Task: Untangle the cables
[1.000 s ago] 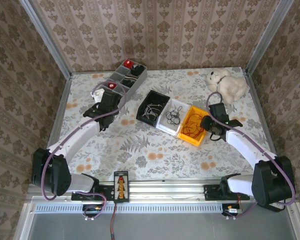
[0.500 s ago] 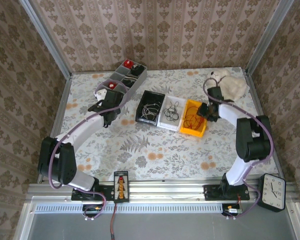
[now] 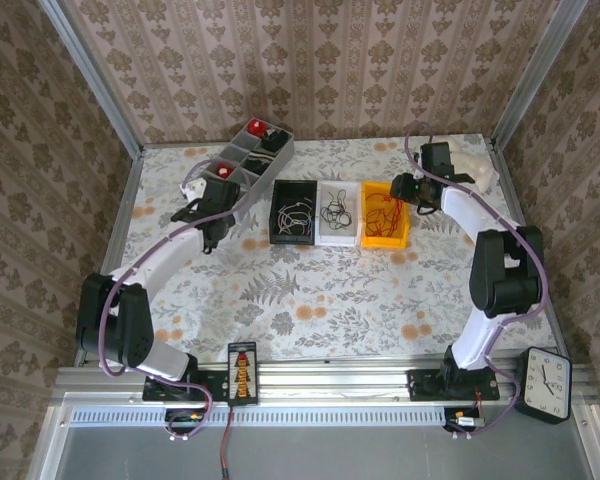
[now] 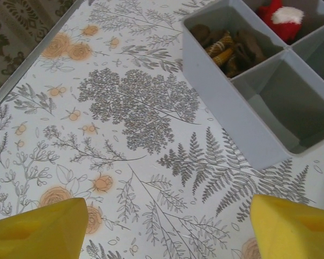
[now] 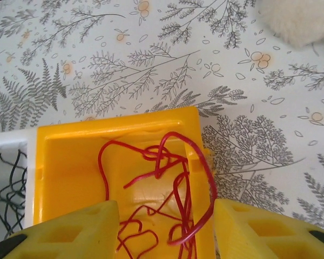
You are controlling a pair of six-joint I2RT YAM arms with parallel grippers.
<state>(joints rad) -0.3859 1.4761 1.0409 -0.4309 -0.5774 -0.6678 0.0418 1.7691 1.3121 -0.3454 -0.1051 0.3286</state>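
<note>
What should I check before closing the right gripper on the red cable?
1. Right gripper open: ok, fingers apart.
2. Red cable in the gap: ok, strands lie between the fingers.
3. Cable all inside the yellow bin: not ok, one loop hangs over a side wall.
4. Gripper clear of that wall: not ok, the fingers straddle it, so closing may pinch it.
5. Left gripper open and out of the way: ok, over the table by the grey tray.
6. Black cable apart, in the white bin: ok.
</note>
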